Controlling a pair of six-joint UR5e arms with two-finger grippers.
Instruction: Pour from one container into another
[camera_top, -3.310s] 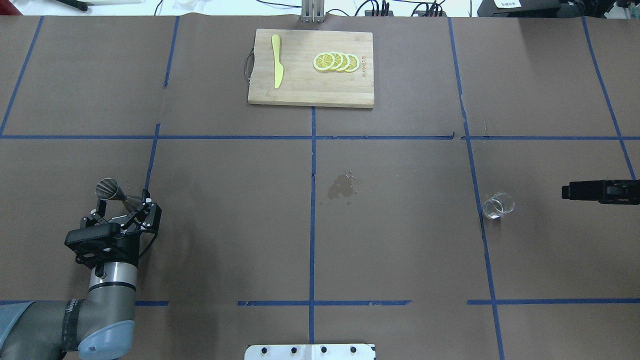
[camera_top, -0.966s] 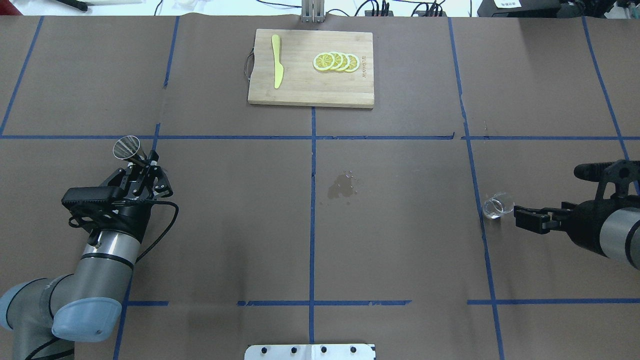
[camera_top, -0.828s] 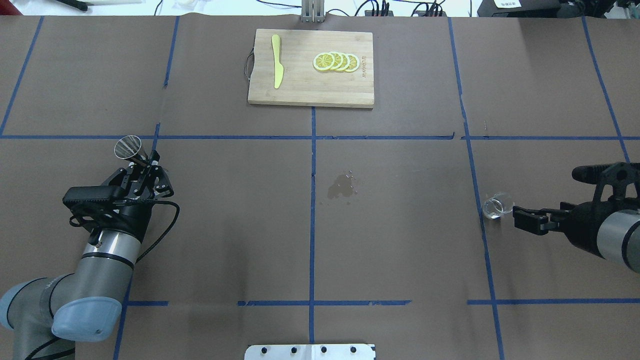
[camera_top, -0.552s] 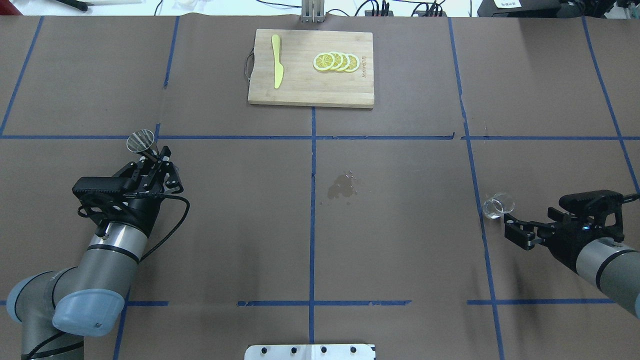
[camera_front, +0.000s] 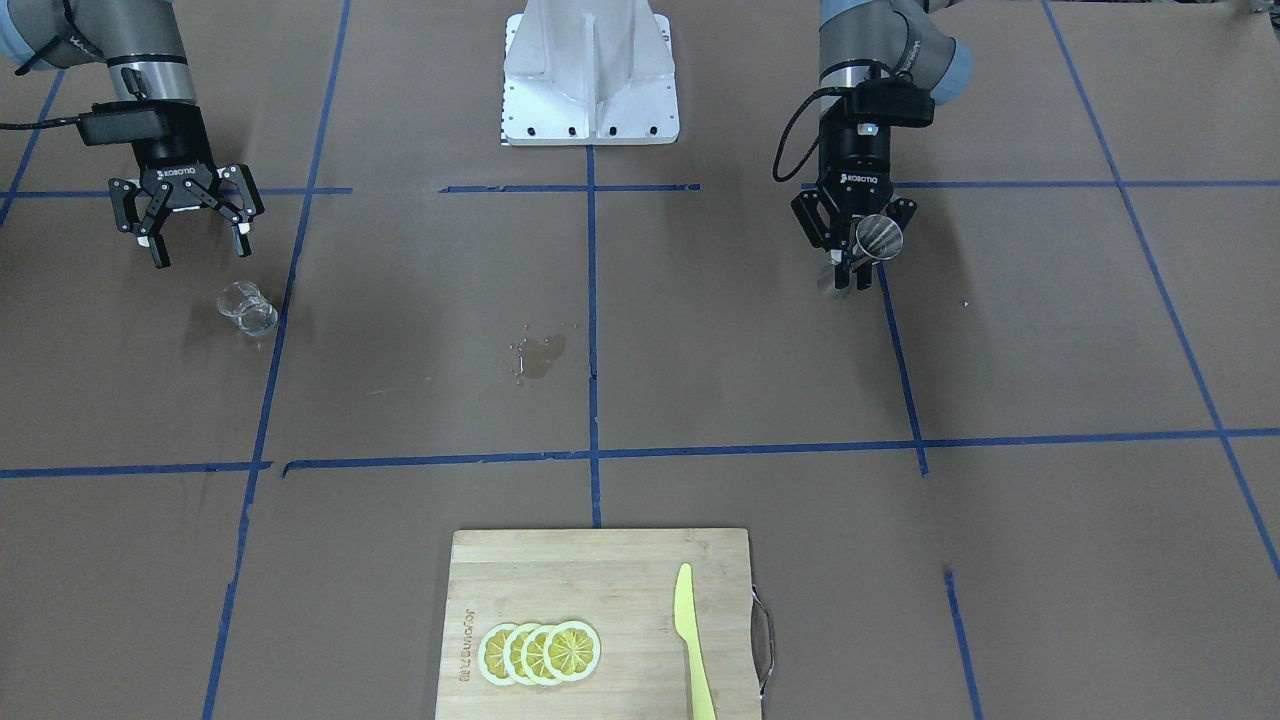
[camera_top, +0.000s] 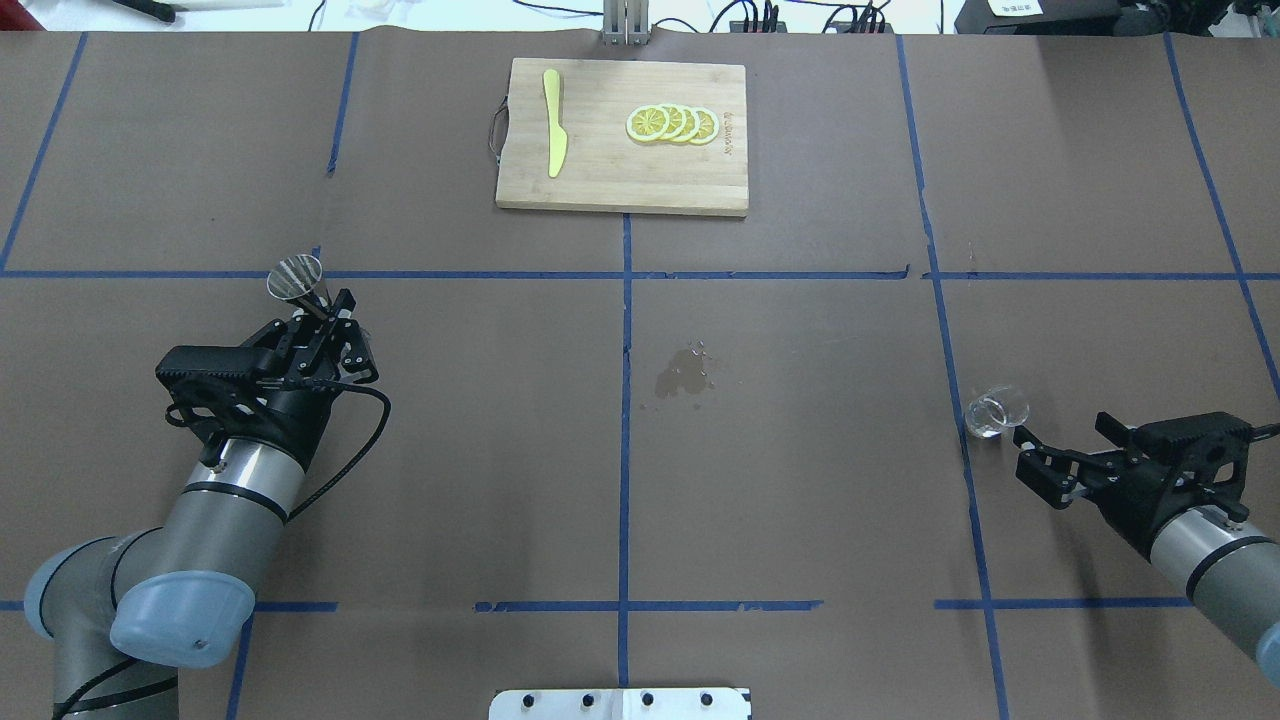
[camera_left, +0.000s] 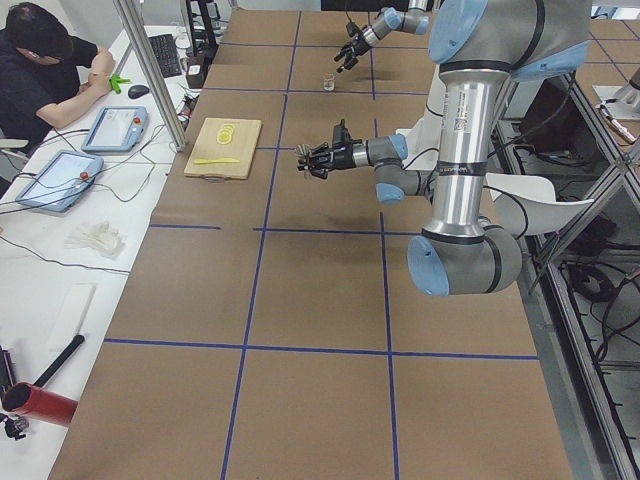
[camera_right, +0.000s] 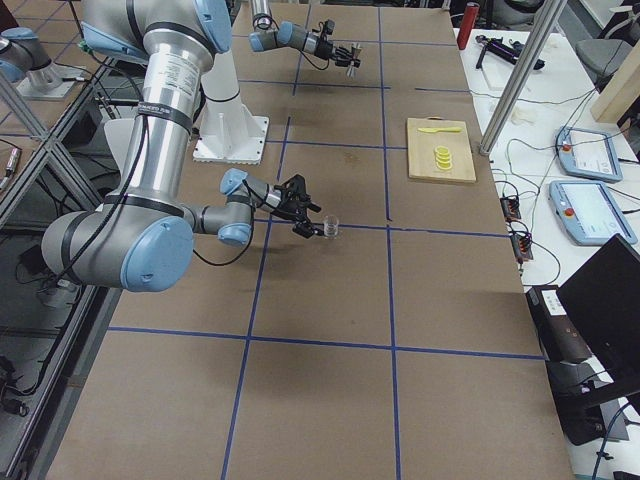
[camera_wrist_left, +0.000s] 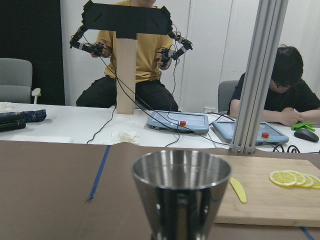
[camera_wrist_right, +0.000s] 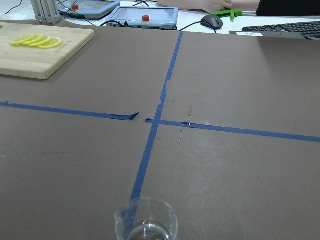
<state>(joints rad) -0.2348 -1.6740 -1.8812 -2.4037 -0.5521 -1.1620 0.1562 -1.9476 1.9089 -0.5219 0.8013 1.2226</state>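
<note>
The small clear glass cup (camera_top: 996, 411) stands upright on the brown table at the right, also seen in the front view (camera_front: 246, 306) and low in the right wrist view (camera_wrist_right: 146, 226). My right gripper (camera_top: 1032, 463) is open just on the near side of it, apart from it, jaws spread wide (camera_front: 200, 254). My left gripper (camera_top: 326, 318) is shut on the steel jigger (camera_top: 295, 277), holding it above the table at the left (camera_front: 876, 238). The jigger stands in the lower middle of the left wrist view (camera_wrist_left: 180, 172).
A wooden cutting board (camera_top: 620, 180) with lemon slices (camera_top: 672, 123) and a yellow knife (camera_top: 553, 122) lies at the far middle. A wet patch (camera_top: 685, 373) marks the table's centre. The robot base plate (camera_top: 620, 703) sits at the near edge. People (camera_wrist_left: 135, 60) sit beyond the far edge.
My left arm carried the jigger forward and toward the centre. My right arm came in from the right edge, then swung round to the cup's near side, its gripper open.
</note>
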